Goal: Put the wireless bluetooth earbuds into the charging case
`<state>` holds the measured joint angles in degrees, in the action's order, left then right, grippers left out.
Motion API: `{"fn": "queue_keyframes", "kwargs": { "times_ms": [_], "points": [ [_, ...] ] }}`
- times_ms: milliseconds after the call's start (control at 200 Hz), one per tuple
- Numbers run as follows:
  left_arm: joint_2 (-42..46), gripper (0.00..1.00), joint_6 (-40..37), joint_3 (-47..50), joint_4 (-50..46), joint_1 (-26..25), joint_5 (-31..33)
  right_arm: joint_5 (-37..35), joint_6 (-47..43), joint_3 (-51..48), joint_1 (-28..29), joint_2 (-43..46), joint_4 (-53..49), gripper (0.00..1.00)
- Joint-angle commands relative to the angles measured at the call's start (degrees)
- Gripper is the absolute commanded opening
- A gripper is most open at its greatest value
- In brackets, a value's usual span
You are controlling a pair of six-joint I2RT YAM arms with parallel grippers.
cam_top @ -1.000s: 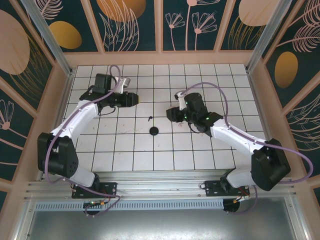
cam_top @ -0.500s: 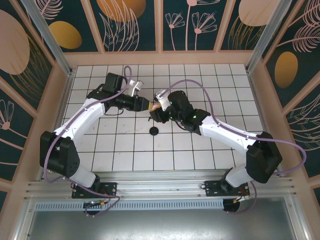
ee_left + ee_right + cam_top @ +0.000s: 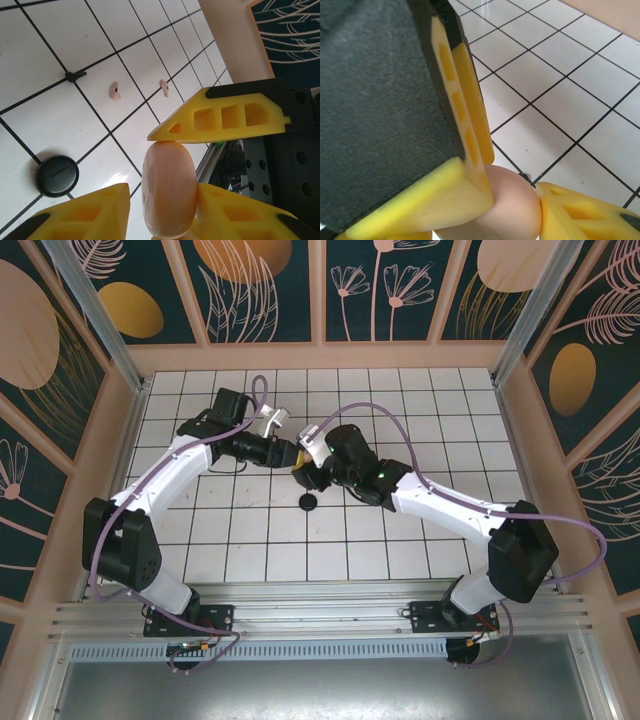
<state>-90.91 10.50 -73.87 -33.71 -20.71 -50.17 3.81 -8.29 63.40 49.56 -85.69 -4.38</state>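
- Right gripper jaws are pinching the pink case (image 3: 167, 195) by its ends, partly closed, above the table (image 3: 45, 30).
- Left gripper jaws are standing part open. One finger (image 3: 220, 117) is touching the case's side. Cannot tell whether it is gripping.
- A pink earbud (image 3: 115, 91) and a second pink earbud (image 3: 164, 87) are lying on the tiles, apart from the case and beyond the black disc (image 3: 56, 175).
- Likely step: opening the case. The rounded shell is looking slippery, so the right should be holding firm while the left is working squarely and slowly.

In the right hand the pink case (image 3: 167, 165) runs off the lower edge. Beside the right hand (image 3: 516, 202), the left hand's dark body blocks the desk (image 3: 560, 75).
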Motion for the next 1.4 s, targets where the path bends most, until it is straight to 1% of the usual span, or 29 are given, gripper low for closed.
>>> {"fn": "queue_keyframes", "kwargs": {
  "times_ms": [0, 125, 185, 230, 310, 360, 400, 465, 490, 591, 696, 856, 956, 1066, 1201, 1286, 1391],
  "points": [
    [-2.41, 0.37, -4.62, -1.21, -5.81, -0.3, 1.38, -1.08, -1.27, 3.3, 0.63, 0.05, 2.48, 0.49],
    [-2.77, 0.35, -6.06, -1.61, -6.91, -0.3, 2.03, -1.05, -1.55, 3.15, 0.71, 0.0, 2.96, 0.49],
    [-2.78, 0.3, -6.48, -1.63, -7.07, -0.38, 2.54, -0.92, -1.46, 2.84, 0.73, 0.02, 3.39, 0.49],
    [-2.69, 0.29, -6.76, -1.54, -7.07, -0.34, 2.9, -0.83, -1.26, 2.5, 0.71, 0.05, 3.74, 0.49],
    [-2.51, 0.33, -7.22, -1.46, -7.01, -0.3, 3.3, -0.2, -0.97, 1.26, 0.61, 0.51, 4.66, 0.5],
    [-2.51, 0.34, -7.44, -1.62, -7.01, -0.31, 3.43, 1.35, -0.85, 0.22, 0.15, 0.83, 5.25, 0.5],
    [-2.51, 0.37, -7.13, -2.0, -6.83, -0.26, 4.11, 2.83, -0.61, -0.35, -0.52, 1.03, 5.11, 0.5],
    [-2.51, 0.38, -6.03, -2.7, -6.3, -0.37, 5.02, 5.74, -0.26, -0.14, -1.93, 1.25, 2.78, 0.5],
    [-2.52, 0.4, -5.66, -2.95, -6.1, -0.34, 4.79, 7.19, -0.04, -0.07, -2.68, 1.36, 1.6, 0.5],
    [-2.82, 0.42, -4.09, -3.77, -5.42, -0.31, 2.55, 14.07, 1.32, 0.71, -6.32, 1.88, -3.93, 0.49],
    [-3.13, 0.43, -3.3, -4.09, -5.56, -0.38, 0.01, 19.19, 0.75, 1.48, -9.55, 2.92, -9.64, 0.49],
    [-3.63, 0.44, -2.28, -5.0, -7.35, -0.31, -1.21, 21.82, -3.15, 5.0, -11.92, 1.77, -20.4, 0.49],
    [-4.0, 0.44, -2.28, -5.75, -8.82, -0.34, -2.28, 21.61, -4.96, 6.62, -11.94, 0.88, -23.19, 0.49],
    [-3.69, 0.44, -2.46, -5.94, -9.14, -0.33, -3.39, 20.08, -7.37, 5.74, -11.86, 1.18, -20.84, 0.5],
    [-3.2, 0.44, -3.2, -6.47, -9.29, -0.32, -3.09, 19.52, -14.44, 1.15, -11.86, 3.49, -12.57, 0.49],
    [-2.89, 0.44, -3.82, -7.0, -9.45, -0.38, -0.77, 18.01, -18.19, -0.73, -11.86, 4.38, -7.76, 0.49],
    [-2.03, 0.44, -5.66, -6.87, -9.7, -0.8, 2.99, 15.83, -23.36, -1.69, -11.81, 4.31, -4.37, 0.5]
  ]
}}
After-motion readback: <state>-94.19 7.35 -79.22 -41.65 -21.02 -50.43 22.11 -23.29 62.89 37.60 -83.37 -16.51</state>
